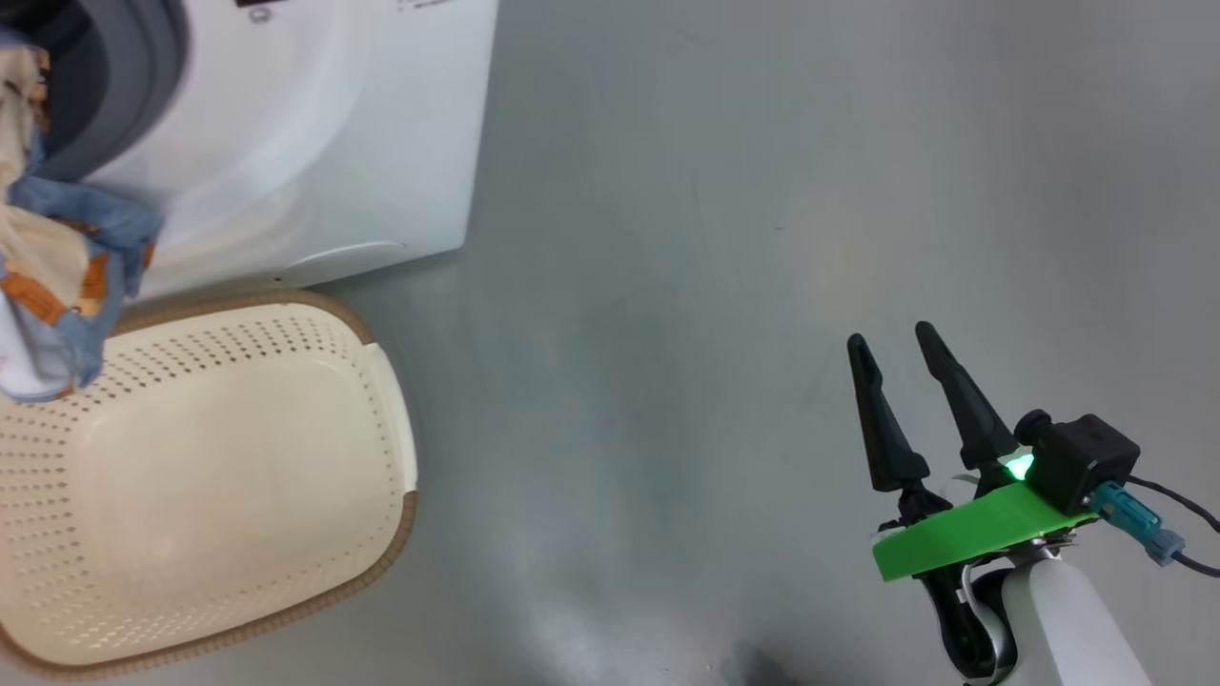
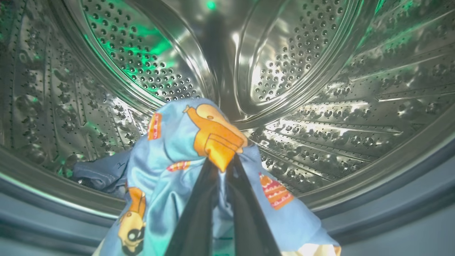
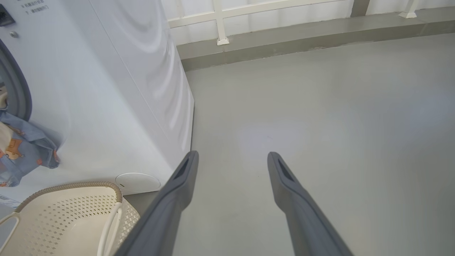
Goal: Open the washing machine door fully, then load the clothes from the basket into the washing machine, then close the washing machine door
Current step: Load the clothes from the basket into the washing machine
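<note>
In the left wrist view my left gripper (image 2: 222,163) is shut on the clothes (image 2: 170,170), light blue fabric with orange figures, held at the mouth of the washing machine's steel drum (image 2: 320,106). Part of the fabric lies over the grey rubber ring (image 2: 391,213). In the head view the clothes (image 1: 57,276) hang from the washing machine (image 1: 315,133) opening at the far left, above the cream basket (image 1: 229,476), which looks empty. My right gripper (image 1: 894,338) stands open over bare floor at the lower right, holding nothing. The door is out of view.
Grey floor (image 1: 667,286) spreads to the right of the machine and basket. In the right wrist view a white railing (image 3: 220,21) on a low kerb runs along the far side, and the basket (image 3: 64,217) sits against the machine's front.
</note>
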Controlling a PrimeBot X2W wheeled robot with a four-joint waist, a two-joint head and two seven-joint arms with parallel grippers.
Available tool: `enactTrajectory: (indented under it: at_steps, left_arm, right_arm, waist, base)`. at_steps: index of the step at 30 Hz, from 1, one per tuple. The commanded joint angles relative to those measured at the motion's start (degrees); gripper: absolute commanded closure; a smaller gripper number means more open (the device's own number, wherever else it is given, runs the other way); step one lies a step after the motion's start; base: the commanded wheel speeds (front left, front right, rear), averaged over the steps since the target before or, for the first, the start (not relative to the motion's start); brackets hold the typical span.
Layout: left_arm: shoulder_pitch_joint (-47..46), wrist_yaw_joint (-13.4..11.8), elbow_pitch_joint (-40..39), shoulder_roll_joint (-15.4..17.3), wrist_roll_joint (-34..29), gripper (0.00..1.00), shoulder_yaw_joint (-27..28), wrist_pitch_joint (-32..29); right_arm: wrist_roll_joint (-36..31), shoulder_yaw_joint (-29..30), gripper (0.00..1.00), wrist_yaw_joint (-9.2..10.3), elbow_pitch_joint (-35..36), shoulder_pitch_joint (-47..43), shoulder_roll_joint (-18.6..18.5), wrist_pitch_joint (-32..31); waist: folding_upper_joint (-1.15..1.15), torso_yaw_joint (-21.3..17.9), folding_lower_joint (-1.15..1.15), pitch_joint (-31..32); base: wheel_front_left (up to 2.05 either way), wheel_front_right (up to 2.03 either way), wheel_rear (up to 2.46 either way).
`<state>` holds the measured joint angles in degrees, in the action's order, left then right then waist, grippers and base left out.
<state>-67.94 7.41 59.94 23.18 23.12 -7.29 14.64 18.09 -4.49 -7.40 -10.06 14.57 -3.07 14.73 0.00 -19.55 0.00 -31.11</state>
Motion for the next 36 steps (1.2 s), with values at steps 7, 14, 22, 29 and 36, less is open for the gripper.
enactTrajectory:
  at_steps: [7, 14, 22, 29, 36]
  left_arm:
    - [-5.7, 0.1, 1.9, 5.5, -1.3, 1.0, -0.5, 0.4]
    - [-8.3, -1.7, -9.6, 7.5, -3.9, 1.0, 3.3, 0.4]
    - [-4.8, -1.9, -19.6, 6.2, -8.3, 1.0, 8.7, 0.4]
    - [-3.4, -1.0, -11.0, 5.0, -9.2, 0.0, 9.1, 0.4]
    - [-3.8, -0.5, -7.3, 4.1, -8.8, 0.0, 9.9, 0.4]
  right_arm:
    - [0.8, -2.1, 0.0, -0.09, 1.6, 1.3, 0.1, 0.3]
    - [1.9, -2.3, 0.0, -0.09, 2.0, 1.6, 0.2, 0.3]
    - [2.7, -2.9, 0.0, -0.09, 2.2, 2.8, 0.2, 0.3]
    - [2.7, -3.3, 0.0, -0.09, 2.1, 2.7, 0.2, 0.3]
    - [2.2, -3.0, 0.0, -0.09, 1.9, 3.0, 0.2, 0.3]
  waist:
    - [0.0, -2.8, 0.0, -2.9]
    - [0.0, -3.4, 0.0, -4.6]
    - [0.0, -3.4, 0.0, -5.6]
    - [0.0, -3.0, 0.0, -5.0]
    - [0.0, -2.3, 0.0, -4.3]
  base:
    - [0.0, 0.0, 0.0]
    - [0.0, 0.0, 0.0]
    - [0.0, 0.0, 0.0]
    - [0.0, 0.0, 0.0]
    - [0.0, 0.0, 0.0]
